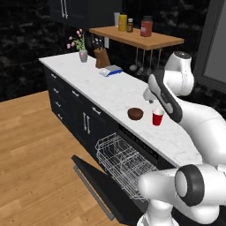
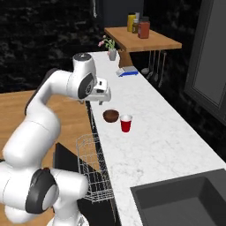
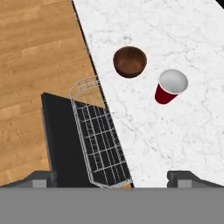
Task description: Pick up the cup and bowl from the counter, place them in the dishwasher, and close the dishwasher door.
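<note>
Right of centre in the left base view, the cup (image 1: 157,117) and the bowl (image 1: 135,114) stand just beside each other on the counter (image 1: 110,92), apart but only narrowly. I see the arm's wrist above and behind the cup; its own links mask the gripper, so the claw's spread can't be judged from this side. Lower centre, the dishwasher (image 1: 132,145) has its white wire rack (image 1: 123,163) pulled out over the dropped dishwasher door (image 1: 95,178). My worry: the two items sit so near one another that a wide claw coming down on either could nudge its neighbour, and the light tapered cup would likely tip or skid.

Upper centre in the right base view, the gripper (image 2: 103,98) hangs above the counter's front edge, up and left of the bowl, touching nothing. The bowl (image 2: 111,115) lies nearer the edge, the cup (image 2: 126,123) further in. This side shows what the other hides: the hand's height over the counter, and a dark sink (image 2: 185,198) at lower right. A bowl pushed toward that front edge could drop onto the rack.

Bottom corners of the hand view carry the two finger tips (image 3: 41,178), spread wide with nothing between them. Bowl (image 3: 129,61) and cup (image 3: 171,86) sit in the upper half, off the claw's centre line, so I'd need to re-centre before descending. Looking straight down, I get the cup's white inside and the true gap between the pair. The rack juts past the counter edge, a snag risk for a low carry.
</note>
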Motion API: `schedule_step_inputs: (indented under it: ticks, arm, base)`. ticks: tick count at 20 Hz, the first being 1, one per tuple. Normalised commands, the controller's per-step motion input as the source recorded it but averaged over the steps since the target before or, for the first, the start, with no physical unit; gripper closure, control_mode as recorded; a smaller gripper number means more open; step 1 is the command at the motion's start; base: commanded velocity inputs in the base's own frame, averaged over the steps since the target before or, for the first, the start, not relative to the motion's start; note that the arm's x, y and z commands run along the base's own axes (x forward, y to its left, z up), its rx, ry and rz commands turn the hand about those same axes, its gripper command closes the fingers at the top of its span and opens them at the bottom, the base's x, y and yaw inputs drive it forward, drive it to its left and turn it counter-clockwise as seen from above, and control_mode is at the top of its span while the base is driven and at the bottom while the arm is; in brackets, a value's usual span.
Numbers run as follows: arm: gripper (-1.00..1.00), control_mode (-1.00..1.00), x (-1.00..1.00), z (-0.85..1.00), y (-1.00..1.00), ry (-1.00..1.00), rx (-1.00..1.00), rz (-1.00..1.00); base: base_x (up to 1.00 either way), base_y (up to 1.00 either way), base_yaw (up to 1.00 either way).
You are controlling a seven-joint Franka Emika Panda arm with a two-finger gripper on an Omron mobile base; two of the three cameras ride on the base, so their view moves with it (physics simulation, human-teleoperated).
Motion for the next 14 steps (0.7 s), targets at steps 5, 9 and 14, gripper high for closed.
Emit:
schedule_step_inputs:
  ticks: [5,9,14]
  arm:
    - [-1.0,-1.0,0.63,-0.54,-0.44,0.0,-0.06,0.05]
    - [-1.0,-1.0,0.5,-0.5,-0.36,0.0,-0.08,0.05]
    - [-1.0,-1.0,0.43,-0.42,-0.23,0.02,-0.06,0.06]
  base:
    - [0.0,0.0,0.0]
    - [0.0,0.0,0.0]
    - [0.0,0.0,0.0]
